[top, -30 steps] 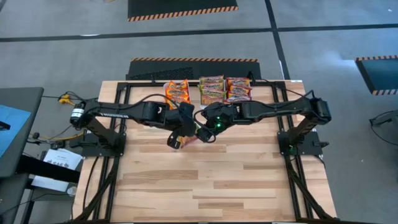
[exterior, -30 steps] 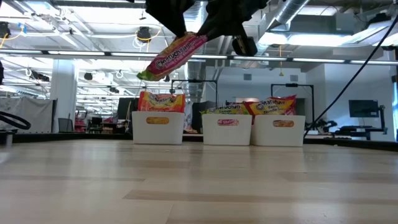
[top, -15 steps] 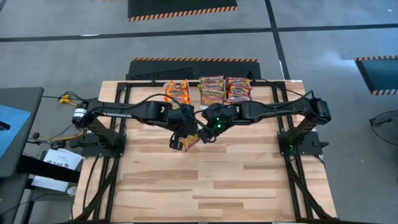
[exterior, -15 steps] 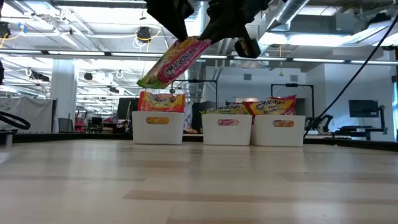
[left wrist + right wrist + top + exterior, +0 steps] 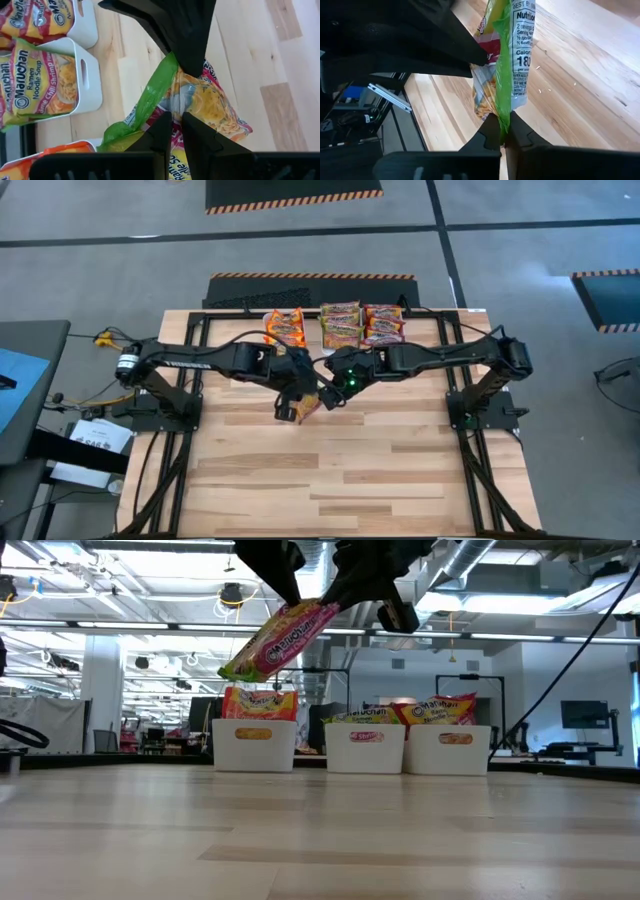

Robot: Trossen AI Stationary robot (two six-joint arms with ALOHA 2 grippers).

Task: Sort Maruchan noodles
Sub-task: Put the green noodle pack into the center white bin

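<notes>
Noodle packet (image 5: 275, 640) (green-edged, pink and yellow print) hangs tilted above the table (image 5: 340, 470), at centre of the high view, in front of three white bins (image 5: 366, 748). Left claw (image 5: 173, 120) and right claw (image 5: 503, 131) are each clamped on an edge of it.

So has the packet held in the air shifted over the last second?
Yes. In the low view the packet, gripped by both grippers, has sunk slightly while the white bins below stay put.
</notes>
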